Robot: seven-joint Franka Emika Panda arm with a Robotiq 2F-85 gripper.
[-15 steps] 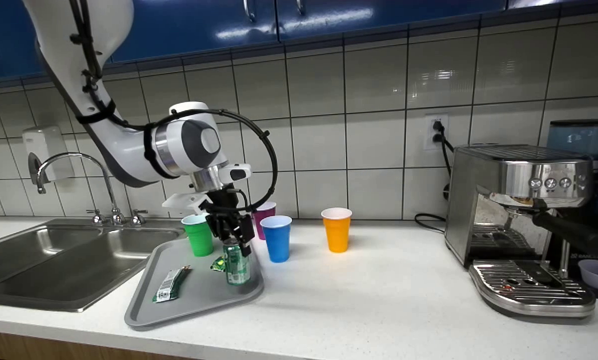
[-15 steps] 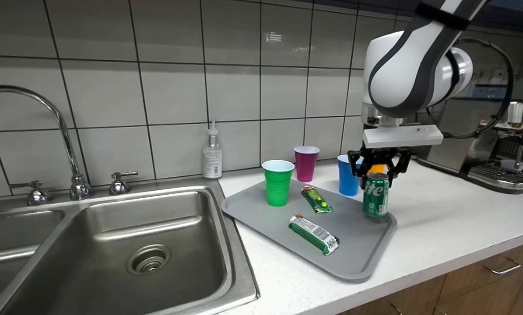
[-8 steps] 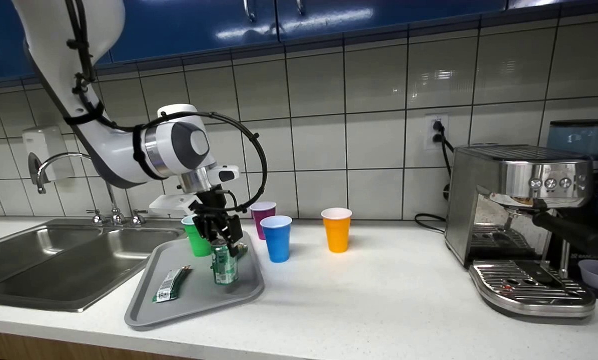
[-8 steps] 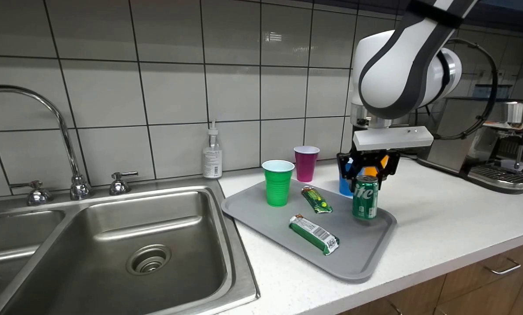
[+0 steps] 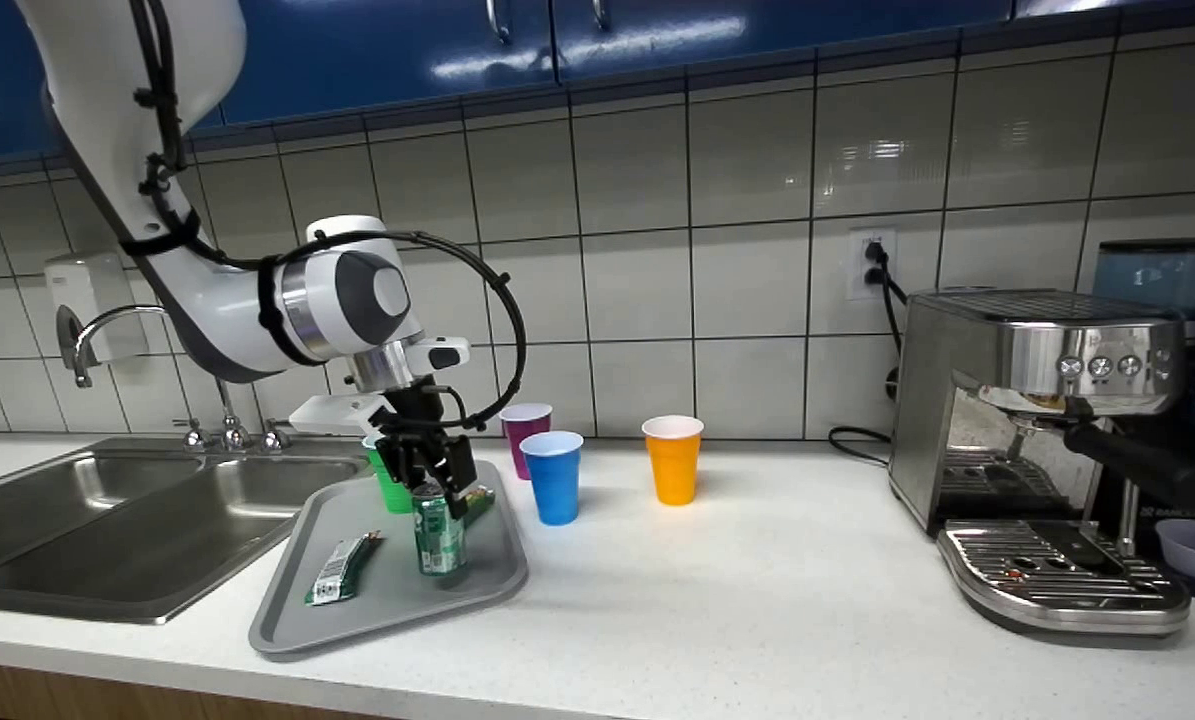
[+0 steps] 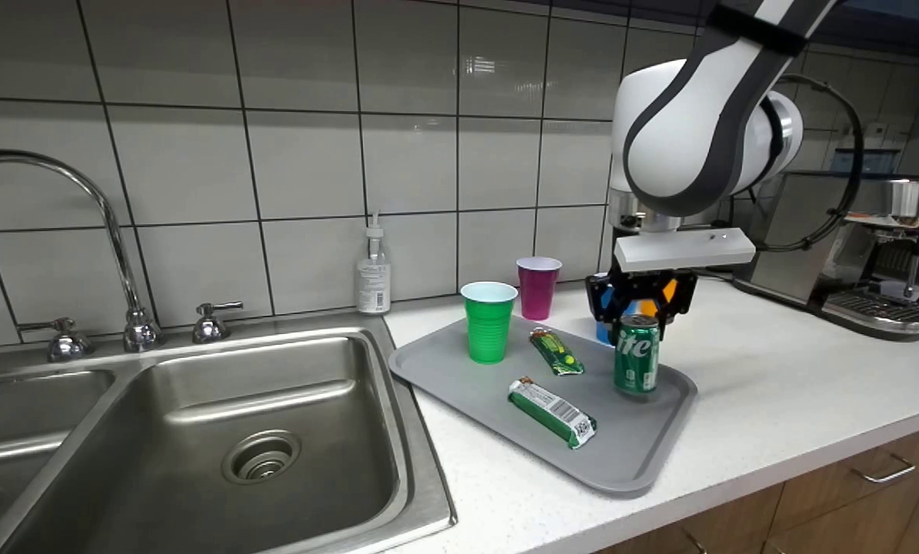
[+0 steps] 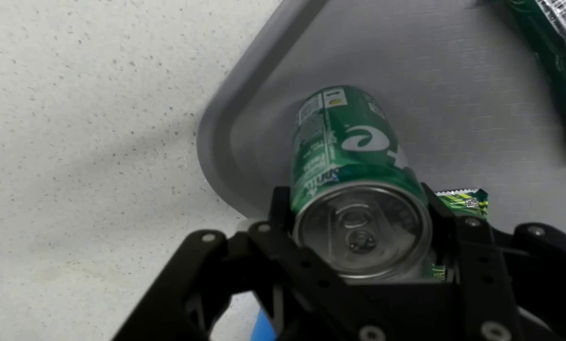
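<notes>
Clasping a cylindrical green metal can (image 6: 636,362) near its top rim, the black two-fingered gripper (image 6: 639,326) is positioned over a corner of a flat grey tray (image 6: 630,450); the can is held roughly upright, though whether its base is touched by the tray cannot be told. Also borne there are a long green-and-white wrapped bar (image 6: 553,412), a smaller green-and-yellow wrapped bar (image 6: 556,352) and a tapered green plastic cup (image 6: 488,331), while beyond it a blue plastic cup (image 5: 553,482), an orange plastic cup (image 5: 673,465) and a magenta plastic cup (image 6: 537,294) are set on a white speckled counter (image 5: 757,600).
</notes>
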